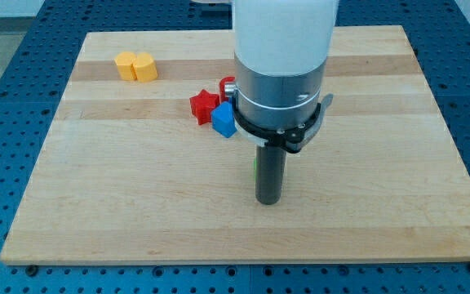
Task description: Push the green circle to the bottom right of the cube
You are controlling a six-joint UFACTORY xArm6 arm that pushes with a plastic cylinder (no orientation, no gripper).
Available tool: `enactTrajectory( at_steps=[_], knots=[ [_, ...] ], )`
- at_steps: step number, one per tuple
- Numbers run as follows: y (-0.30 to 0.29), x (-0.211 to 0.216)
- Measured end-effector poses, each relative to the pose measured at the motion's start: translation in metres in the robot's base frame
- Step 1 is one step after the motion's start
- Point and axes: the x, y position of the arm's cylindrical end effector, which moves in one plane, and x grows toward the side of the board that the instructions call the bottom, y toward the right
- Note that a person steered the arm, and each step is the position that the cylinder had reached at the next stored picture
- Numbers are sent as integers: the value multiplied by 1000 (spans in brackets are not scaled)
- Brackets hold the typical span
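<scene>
Because the green circle (255, 168) hides behind my tip (268, 201), below the blue cube (223, 120), an off-centre push may spin it away; no gripper exists to report.

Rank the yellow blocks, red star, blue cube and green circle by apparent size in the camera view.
1. Red star and blue cube: look alike, not ranked.
2. Yellow blocks, each smaller.
Green circle: only a sliver shows behind my tip, so its size cannot be judged.

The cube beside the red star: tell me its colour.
Blue. The cube shows clearly in the camera view, touching the red star.
</scene>
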Motion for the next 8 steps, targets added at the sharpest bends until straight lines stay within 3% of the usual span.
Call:
enactTrajectory(
  at_steps=[1,5,8],
  knots=[
    [28,5],
    [-9,-66],
    [9,-59]
  ],
)
